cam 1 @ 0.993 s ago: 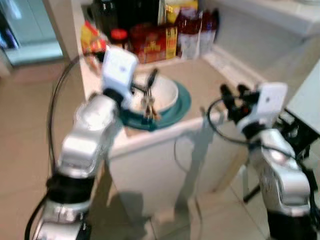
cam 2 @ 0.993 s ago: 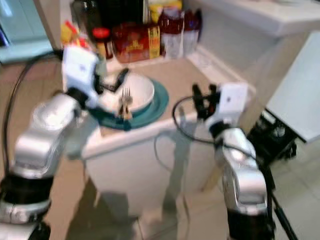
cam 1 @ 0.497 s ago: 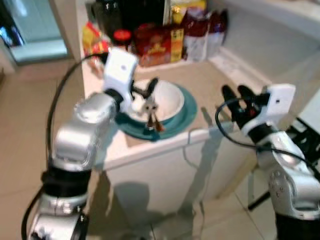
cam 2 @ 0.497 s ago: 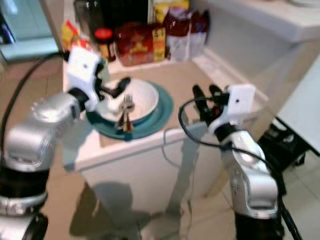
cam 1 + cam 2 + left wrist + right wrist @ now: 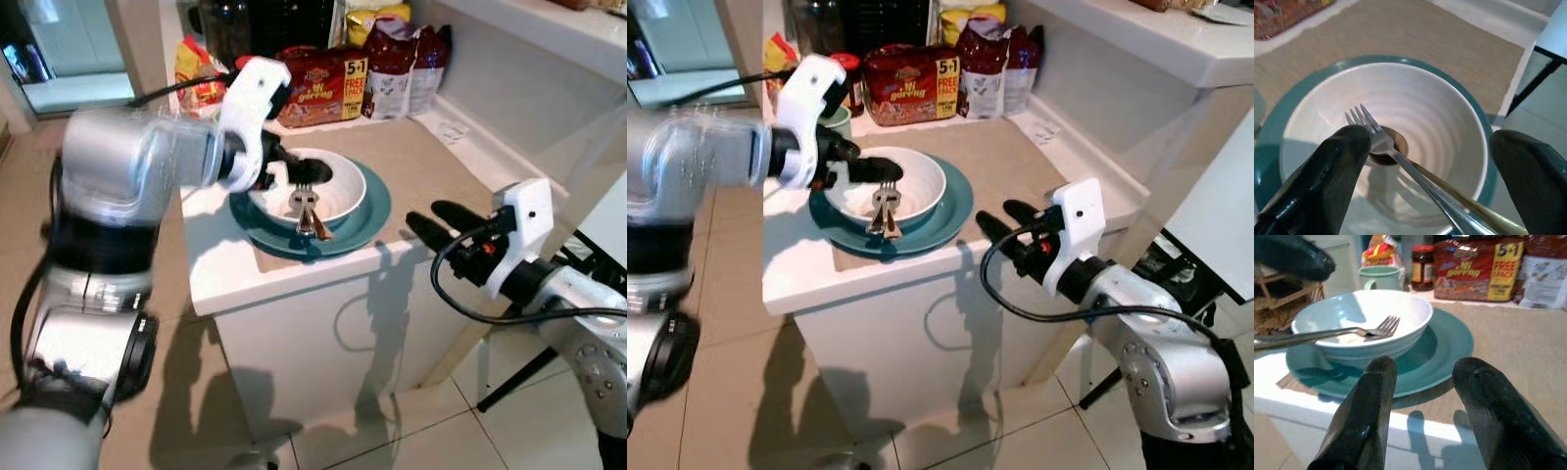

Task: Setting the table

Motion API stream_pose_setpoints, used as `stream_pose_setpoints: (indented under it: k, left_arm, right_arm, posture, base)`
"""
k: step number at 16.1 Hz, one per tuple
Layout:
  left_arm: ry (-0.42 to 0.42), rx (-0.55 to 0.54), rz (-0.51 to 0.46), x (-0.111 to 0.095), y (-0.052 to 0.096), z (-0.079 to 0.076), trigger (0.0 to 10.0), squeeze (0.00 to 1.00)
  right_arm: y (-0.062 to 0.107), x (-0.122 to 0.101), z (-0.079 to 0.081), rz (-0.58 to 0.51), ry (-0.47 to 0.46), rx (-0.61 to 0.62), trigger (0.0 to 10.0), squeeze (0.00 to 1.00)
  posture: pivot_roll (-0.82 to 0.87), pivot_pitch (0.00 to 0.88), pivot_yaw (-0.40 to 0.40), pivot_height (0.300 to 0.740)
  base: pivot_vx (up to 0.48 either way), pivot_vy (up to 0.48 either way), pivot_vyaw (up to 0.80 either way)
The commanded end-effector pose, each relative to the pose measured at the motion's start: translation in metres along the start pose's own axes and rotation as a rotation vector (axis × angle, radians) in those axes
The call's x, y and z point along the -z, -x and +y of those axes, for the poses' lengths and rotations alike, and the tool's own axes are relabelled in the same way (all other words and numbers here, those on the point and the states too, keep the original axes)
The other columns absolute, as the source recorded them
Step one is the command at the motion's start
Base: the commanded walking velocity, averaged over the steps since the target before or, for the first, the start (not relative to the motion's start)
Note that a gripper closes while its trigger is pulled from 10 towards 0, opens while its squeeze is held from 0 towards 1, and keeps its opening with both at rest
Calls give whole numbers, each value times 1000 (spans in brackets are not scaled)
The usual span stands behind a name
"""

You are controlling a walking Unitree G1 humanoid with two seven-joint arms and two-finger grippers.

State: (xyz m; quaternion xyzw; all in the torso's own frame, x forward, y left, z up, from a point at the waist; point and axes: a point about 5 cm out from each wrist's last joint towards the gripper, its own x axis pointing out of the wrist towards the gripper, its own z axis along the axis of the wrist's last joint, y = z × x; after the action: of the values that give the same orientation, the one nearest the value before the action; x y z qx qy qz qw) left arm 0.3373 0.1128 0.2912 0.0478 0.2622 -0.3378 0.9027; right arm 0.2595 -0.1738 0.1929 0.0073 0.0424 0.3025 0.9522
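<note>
Left wrist view shows the left gripper (image 5: 1425,161) spread open over the white bowl (image 5: 1449,122) on the teal plate (image 5: 377,211), straddling the fork (image 5: 1396,156) and spoon (image 5: 1388,152) presumably to lift them, while the open right gripper (image 5: 1004,227) waits at 3 o'clock.

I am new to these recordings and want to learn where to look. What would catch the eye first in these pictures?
First, the white bowl on a teal plate near the counter's front edge, with a fork and a spoon leaning inside it. The left end effector hovers open over the bowl. The right end effector waits open beside the counter's corner, pointing at the plate.
</note>
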Motion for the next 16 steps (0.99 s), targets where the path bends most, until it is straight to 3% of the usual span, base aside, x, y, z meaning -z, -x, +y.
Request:
stream_pose_setpoints:
  k: [1,6,8,16]
  left_arm:
    - [-22,-31,28,-4,-1,3,10000,0]
    - [36,-14,114,2,-13,-2,10000,0]
    - [35,-62,143,9,-21,1,10000,0]
    - [92,-16,194,12,-25,-3,10000,0]
  right_arm:
    - [0,-3,4,18,15,-33,10000,0]
    - [-2,9,19,118,13,-64,10000,0]
    - [-2,11,23,126,13,-70,10000,0]
    - [-1,14,26,147,-6,-65,10000,0]
  posture:
    - [82,0,-41,740]
    - [81,0,-33,740]
    - [77,0,-25,740]
    - [79,0,-12,740]
  base:
    - [0,0,0]
    - [0,0,0]
    - [0,0,0]
    - [0,0,0]
